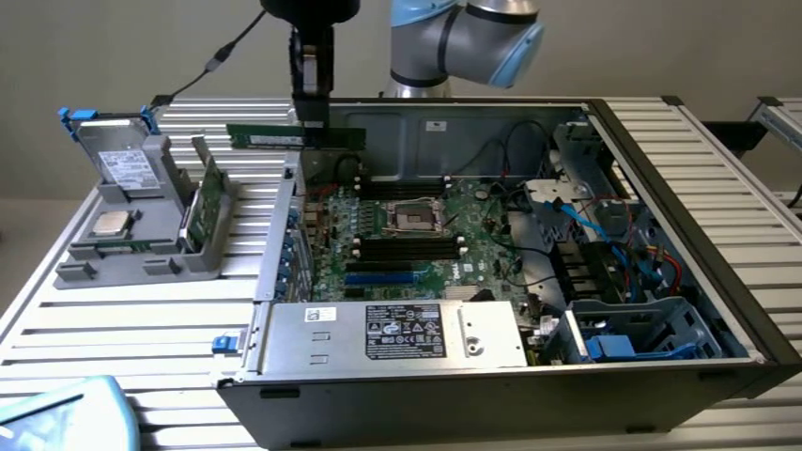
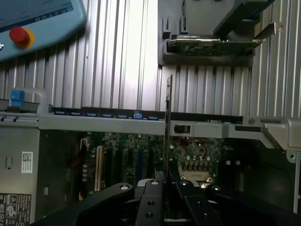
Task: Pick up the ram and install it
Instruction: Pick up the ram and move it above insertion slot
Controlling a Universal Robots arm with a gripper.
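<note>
Black claw point(image 1: 314, 120) clamped on the thin, flat green ram point(image 1: 269, 137), held level in open air above the rim of the grey metal case point(image 1: 414, 141); ribbed metal worktop point(image 1: 126, 319) around

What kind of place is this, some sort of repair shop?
Probably a robotics lab bench rather than a shop: a robot arm holding the ram at an open computer case that sits on a slatted metal table.

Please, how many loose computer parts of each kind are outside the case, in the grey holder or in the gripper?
Ram, one in the gripper: 2
Drive: 1
Processor: 1
Broad green card: 1
Total: 5
</note>
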